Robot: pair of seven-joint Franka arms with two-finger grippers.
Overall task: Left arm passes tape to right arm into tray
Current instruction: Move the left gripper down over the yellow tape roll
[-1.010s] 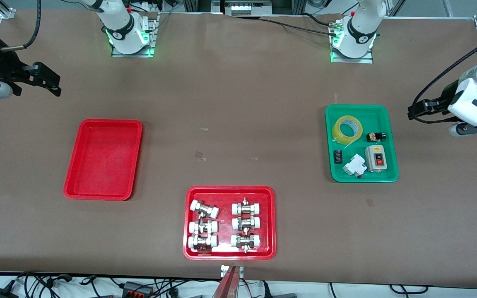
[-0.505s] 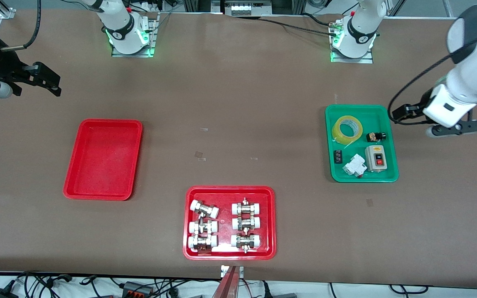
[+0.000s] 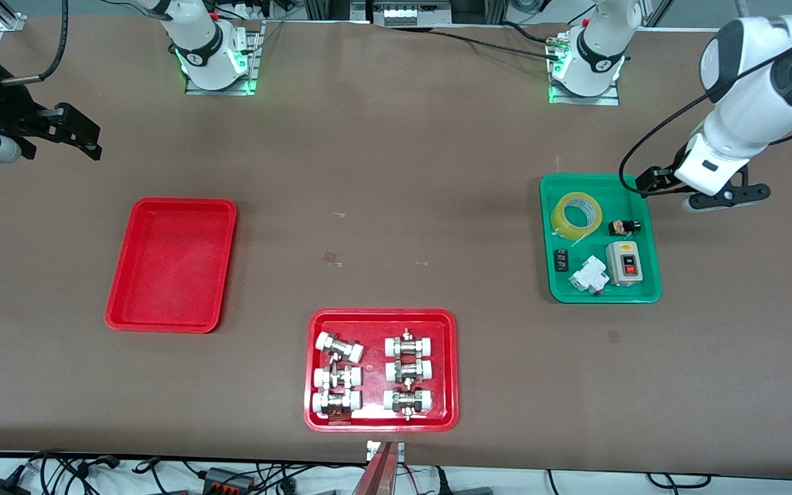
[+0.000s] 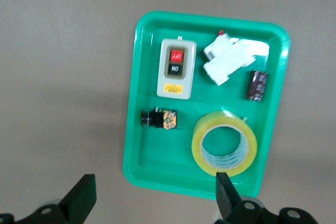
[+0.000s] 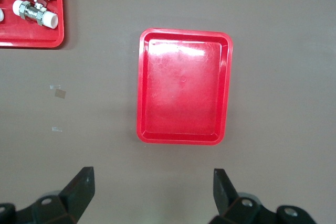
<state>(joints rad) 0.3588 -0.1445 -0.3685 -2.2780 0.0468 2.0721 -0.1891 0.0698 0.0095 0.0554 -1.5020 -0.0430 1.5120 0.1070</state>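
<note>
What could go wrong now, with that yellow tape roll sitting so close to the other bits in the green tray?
The tape lies flat in the green tray, close to its wall, so one finger of the open left tool may strike the rim. A small black connector lies beside the roll and could get knocked. The handover to the waiting right tool, also open, could drop the roll short of the red tray.

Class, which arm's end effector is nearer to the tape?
Left. The left end effector hangs open over the green tray's edge beside the tape; the right end effector waits open at the table's right-arm end.
</note>
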